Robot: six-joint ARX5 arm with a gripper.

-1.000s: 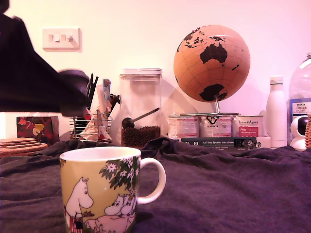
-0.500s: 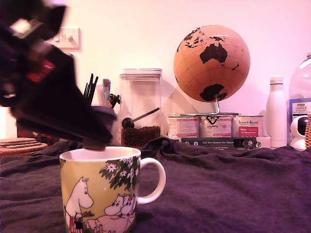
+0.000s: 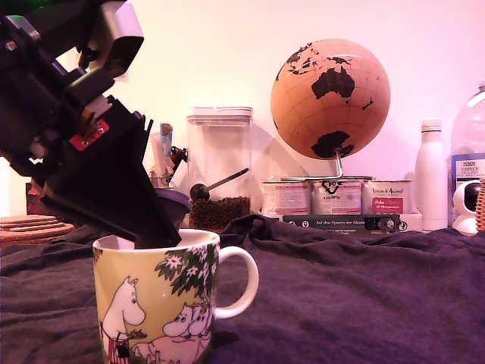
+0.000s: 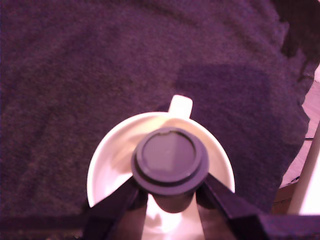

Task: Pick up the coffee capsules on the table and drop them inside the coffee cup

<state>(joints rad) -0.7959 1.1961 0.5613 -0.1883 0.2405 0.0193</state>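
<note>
The yellow-green coffee cup [image 3: 163, 303] with white cartoon figures and a white handle stands on the dark navy-purple fabric of the table [image 3: 356, 296] at the exterior view's lower left. My gripper [image 3: 168, 220] hangs tilted right over its rim, shut on a dark round coffee capsule [image 3: 176, 203]. In the wrist view the coffee capsule [image 4: 170, 160] sits between my two black fingers [image 4: 222, 197], directly above the white inside of the cup [image 4: 112, 160]. The cup's handle [image 4: 180, 106] points away from the gripper. No other capsule shows on the fabric.
Behind the cup stand a clear canister of coffee beans [image 3: 220, 168], a wire rack of utensils [image 3: 148, 193], a cork globe [image 3: 330, 98], several tins [image 3: 336, 196], a white bottle [image 3: 431, 174] and a large water bottle [image 3: 470, 152]. Cork coasters [image 3: 30, 226] lie at far left.
The arm has swung in from the exterior view's left and come down, bringing the capsule from above the wire rack to just over the cup's rim.
</note>
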